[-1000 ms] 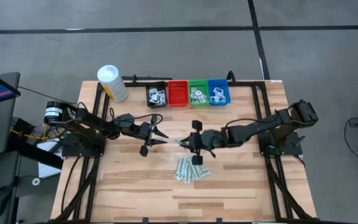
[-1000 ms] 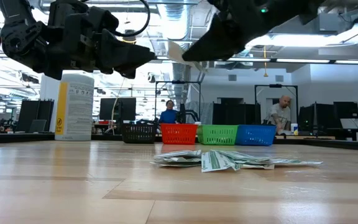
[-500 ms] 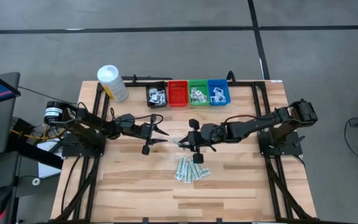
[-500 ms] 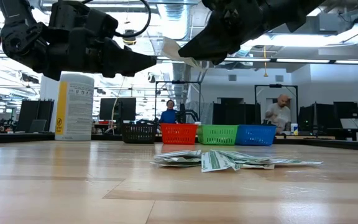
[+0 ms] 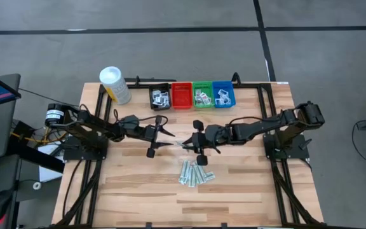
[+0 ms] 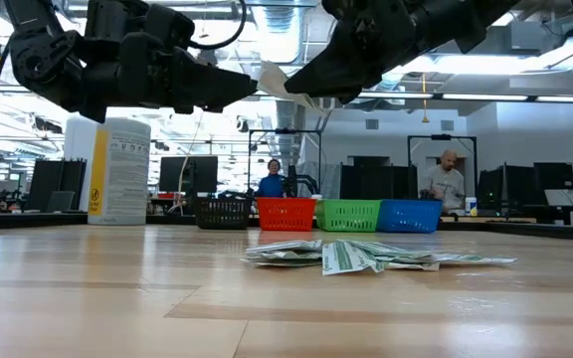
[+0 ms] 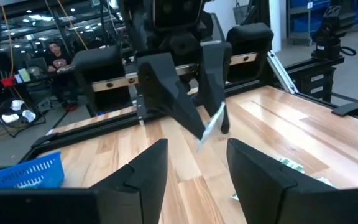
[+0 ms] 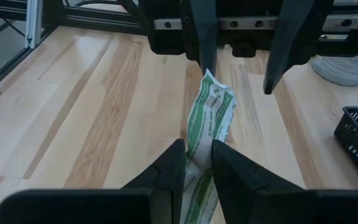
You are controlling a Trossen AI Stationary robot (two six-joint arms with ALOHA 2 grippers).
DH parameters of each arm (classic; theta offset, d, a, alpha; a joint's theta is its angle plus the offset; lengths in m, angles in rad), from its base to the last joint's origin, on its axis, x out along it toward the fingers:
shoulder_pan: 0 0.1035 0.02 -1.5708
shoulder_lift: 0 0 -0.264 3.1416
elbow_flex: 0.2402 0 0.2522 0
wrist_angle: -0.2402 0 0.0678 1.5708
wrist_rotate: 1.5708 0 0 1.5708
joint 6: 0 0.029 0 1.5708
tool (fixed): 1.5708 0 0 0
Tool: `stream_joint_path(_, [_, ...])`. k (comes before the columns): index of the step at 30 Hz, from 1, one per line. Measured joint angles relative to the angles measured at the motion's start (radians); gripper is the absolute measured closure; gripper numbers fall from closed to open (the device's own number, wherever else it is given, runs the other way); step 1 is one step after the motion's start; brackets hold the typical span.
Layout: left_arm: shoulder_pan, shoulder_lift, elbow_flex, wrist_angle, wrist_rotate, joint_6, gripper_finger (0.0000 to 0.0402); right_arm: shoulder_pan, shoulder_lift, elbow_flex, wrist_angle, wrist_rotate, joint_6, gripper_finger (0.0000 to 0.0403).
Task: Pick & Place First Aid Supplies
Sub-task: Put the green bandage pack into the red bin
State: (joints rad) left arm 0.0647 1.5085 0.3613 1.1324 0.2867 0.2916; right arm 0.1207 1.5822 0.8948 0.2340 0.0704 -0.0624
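Note:
A pale-green wrapped strip [image 8: 210, 118] is up in the air over the table's middle, with my right gripper [image 5: 188, 144] shut on it. My left gripper [image 5: 168, 138] faces it from the table's left, open. In the left wrist view the strip [image 7: 211, 127] hangs just beyond the left gripper's two spread fingers [image 7: 142, 177]. In the right wrist view the strip's free end [image 8: 213, 84] lies close under one left finger [image 8: 202, 37]; whether they touch I cannot tell. More green strips [image 5: 196, 173] lie flat in a small pile near the table's middle. My right gripper pinches the strip between its two fingers [image 8: 169, 168] at the end nearest itself [image 8: 197, 149]. It comes from the table's right, slanting a little downward, along the strip. The strip sticks out past the fingertips toward the left gripper, clear of the table.
Black [image 5: 159, 97], red [image 5: 182, 95], green [image 5: 203, 95] and blue [image 5: 223, 94] bins stand in a row at the far edge, some with white packets in them. A white canister [image 5: 114, 84] stands at the far left. Bare wood lies on the near side of the pile.
My right gripper has barely moved, still holding the strip up to the left gripper. The left gripper has stayed in place, rolled a little and opened wider.

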Motion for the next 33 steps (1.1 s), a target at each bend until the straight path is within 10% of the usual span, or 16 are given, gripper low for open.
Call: stream_joint_path(33, [-0.014,0.0,0.051,0.035,0.003,-0.045,0.0239,-0.098,0.006,0.001,0.151,-0.126,0.001,0.0332])
